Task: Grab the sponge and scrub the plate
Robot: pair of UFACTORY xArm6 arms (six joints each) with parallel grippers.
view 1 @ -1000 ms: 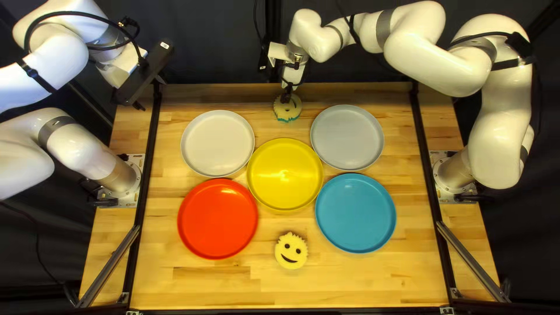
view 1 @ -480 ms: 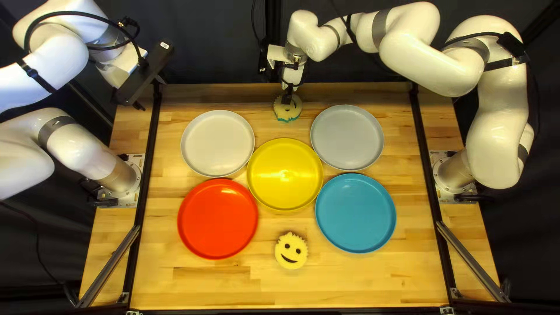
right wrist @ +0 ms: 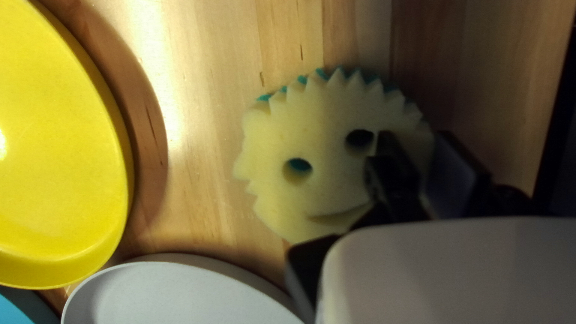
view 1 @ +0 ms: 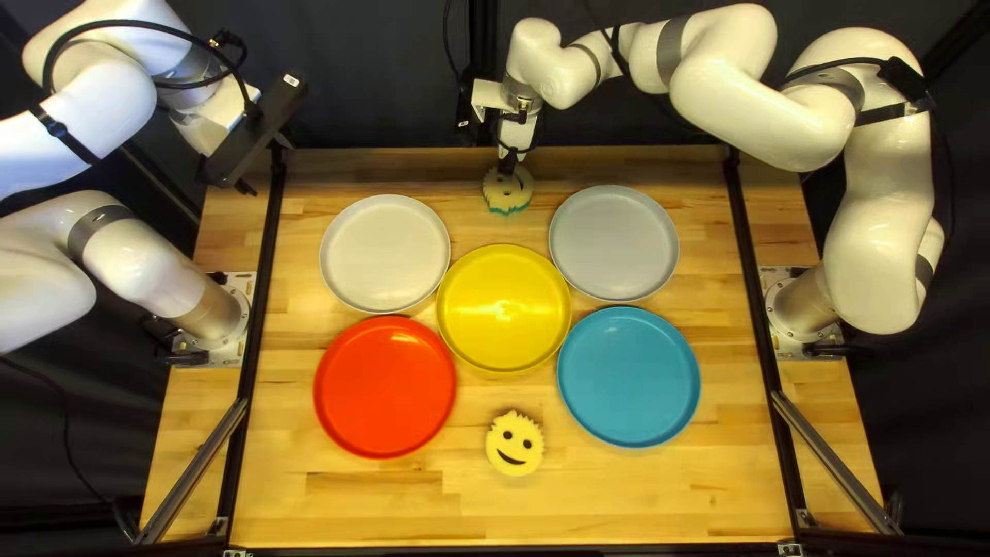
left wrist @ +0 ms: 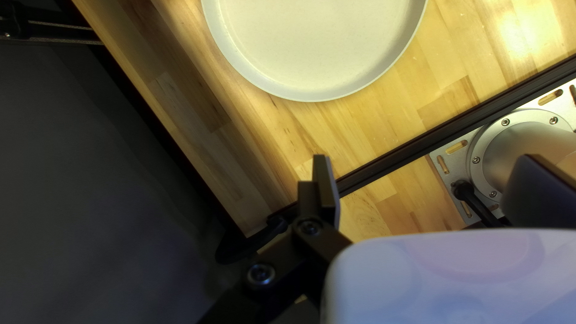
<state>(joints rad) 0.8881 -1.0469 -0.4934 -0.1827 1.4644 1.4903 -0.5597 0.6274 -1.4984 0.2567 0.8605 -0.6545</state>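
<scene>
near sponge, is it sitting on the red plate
No, the near sponge lies on the wooden table beside the red plate.

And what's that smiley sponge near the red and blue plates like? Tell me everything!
The sponge is round, yellow and looks like foam, with spiky hair along its top edge, two dark eyes and a smile. It lies flat, face up, on the table between the red plate and the blue plate, toward the near edge. Only the table touches it.
</scene>
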